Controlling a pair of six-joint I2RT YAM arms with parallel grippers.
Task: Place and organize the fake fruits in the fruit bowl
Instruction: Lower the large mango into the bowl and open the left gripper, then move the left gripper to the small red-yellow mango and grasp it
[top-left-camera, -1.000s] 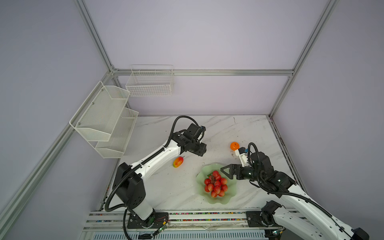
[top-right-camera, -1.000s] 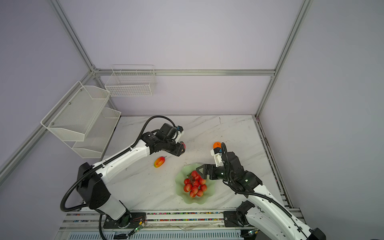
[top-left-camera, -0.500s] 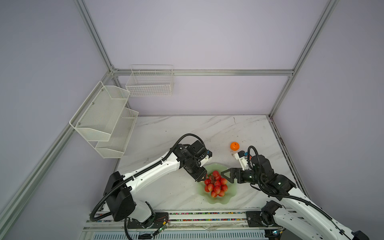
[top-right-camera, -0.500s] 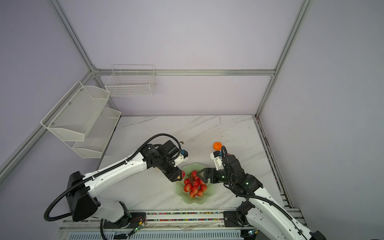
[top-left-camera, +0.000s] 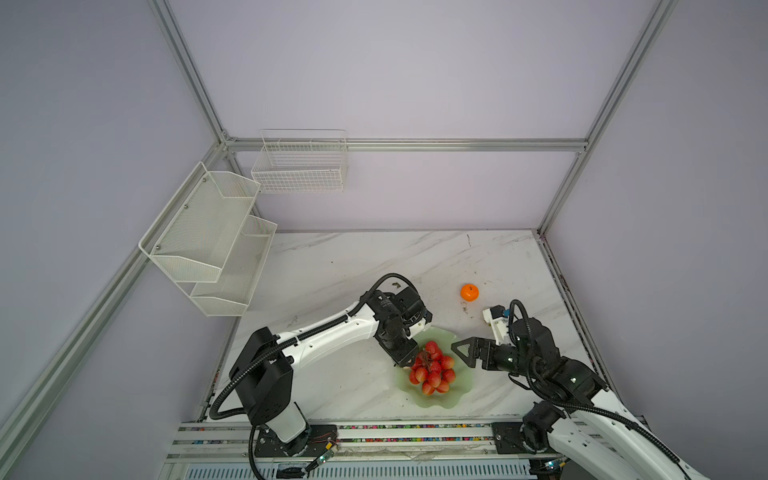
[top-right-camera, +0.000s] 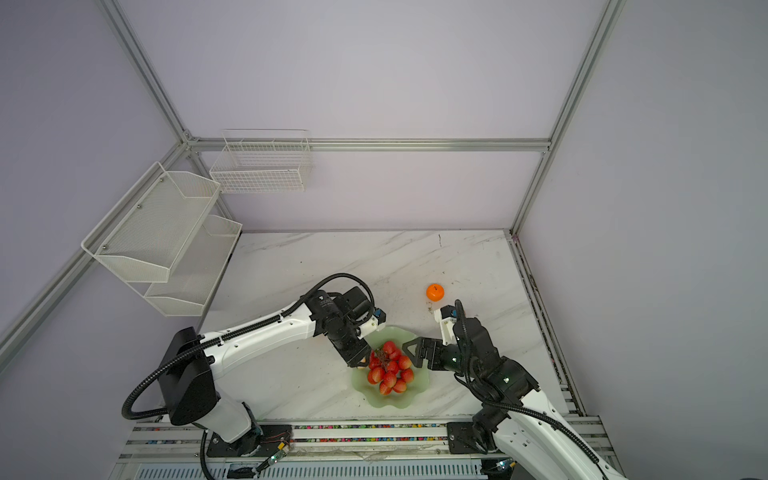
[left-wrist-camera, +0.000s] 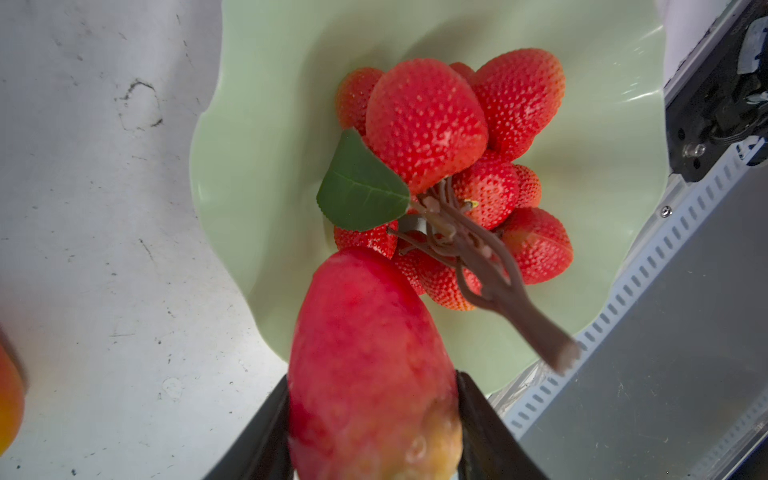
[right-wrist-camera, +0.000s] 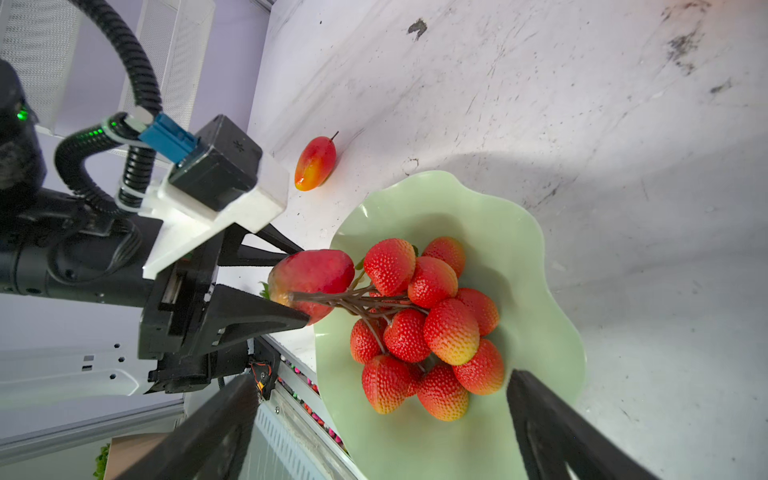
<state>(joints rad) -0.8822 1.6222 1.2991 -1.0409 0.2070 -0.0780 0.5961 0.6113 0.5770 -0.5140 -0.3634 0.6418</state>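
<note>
Red smooth plastic fruit (left-wrist-camera: 365, 353), clenched in the left claw (right-wrist-camera: 305, 286), has just swung to the pale green wavy-rimmed bowl (right-wrist-camera: 519, 257), beside the red berry bunch (right-wrist-camera: 432, 324); release seems next. Right claw (top-left-camera: 463, 353) gapes empty; round orange (top-left-camera: 469, 292) waits on the worktop (top-left-camera: 353, 270).

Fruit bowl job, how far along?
Done: strawberry bunch lies in the bowl. In hand: left tool grips a red fruit at the bowl's rim. Left: orange and small mango sit on the table; right tool open, empty.
</note>
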